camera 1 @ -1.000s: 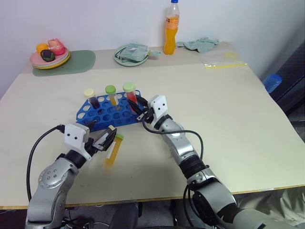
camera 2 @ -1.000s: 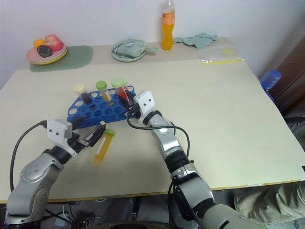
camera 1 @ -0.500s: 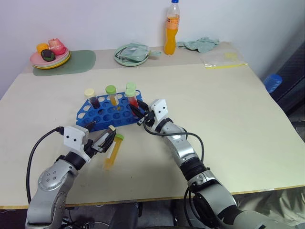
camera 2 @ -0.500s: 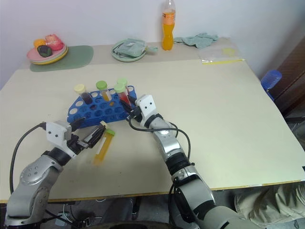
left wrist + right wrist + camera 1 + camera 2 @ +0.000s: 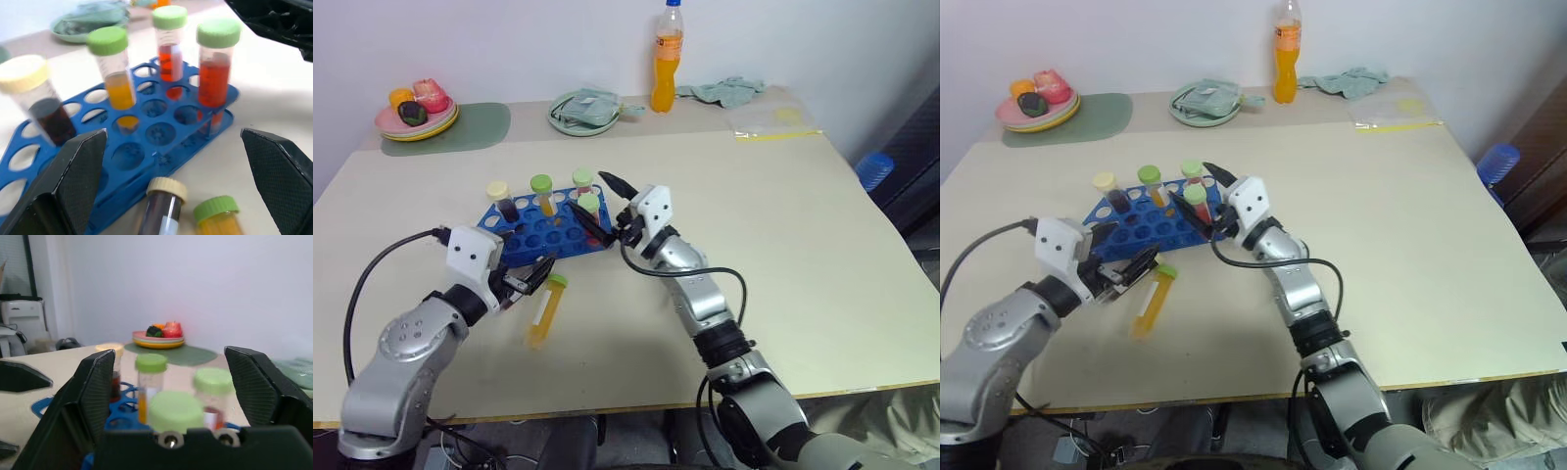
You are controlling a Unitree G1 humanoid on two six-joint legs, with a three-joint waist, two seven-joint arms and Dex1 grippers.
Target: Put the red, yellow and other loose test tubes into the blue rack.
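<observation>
Left eye view: right gripper (image 5: 603,204) over blue rack (image 5: 544,232)

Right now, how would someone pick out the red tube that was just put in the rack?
Find the blue rack on the beige table. Four tubes stand in it; the red tube stands at its right end, nearest the right end effector. The other red tube stands behind it.

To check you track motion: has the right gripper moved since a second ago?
Yes. The right gripper has opened and lifted off the red tube, which now stands in the blue rack.
</observation>
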